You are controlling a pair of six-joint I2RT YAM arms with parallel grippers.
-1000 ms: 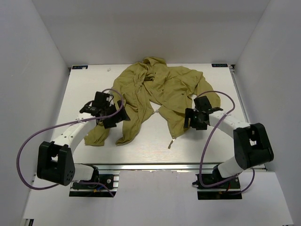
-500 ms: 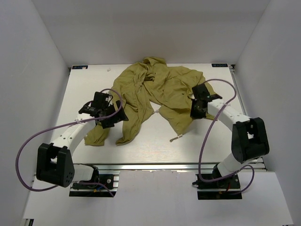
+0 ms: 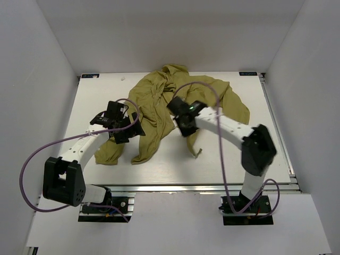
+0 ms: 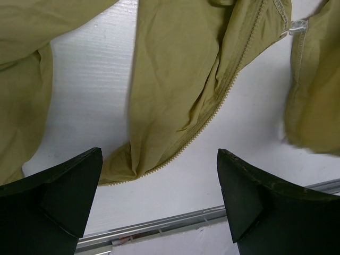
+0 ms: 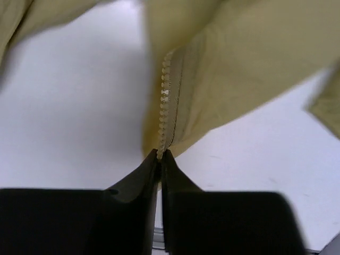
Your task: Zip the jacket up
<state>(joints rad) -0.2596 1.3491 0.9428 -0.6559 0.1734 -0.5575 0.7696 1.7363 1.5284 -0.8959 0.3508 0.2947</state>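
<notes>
The olive-yellow jacket lies crumpled and unzipped on the white table, its two front panels hanging toward the near edge. My right gripper is over the jacket's middle. In the right wrist view the right gripper is shut on the jacket's zipper edge, and the zipper teeth run up from the fingertips. My left gripper hovers over the left panel. The left gripper stands wide open above that panel's toothed edge, holding nothing. A clear zipper pull shows at the upper right.
White walls close in the table on the left, back and right. An aluminium rail runs along the near table edge. Purple cables loop out from both arms. Bare tabletop lies right of the jacket's hanging hem.
The right gripper closed on the jacket's right front edge and swung left to the middle, dragging that fabric with it. The left arm has barely moved.
</notes>
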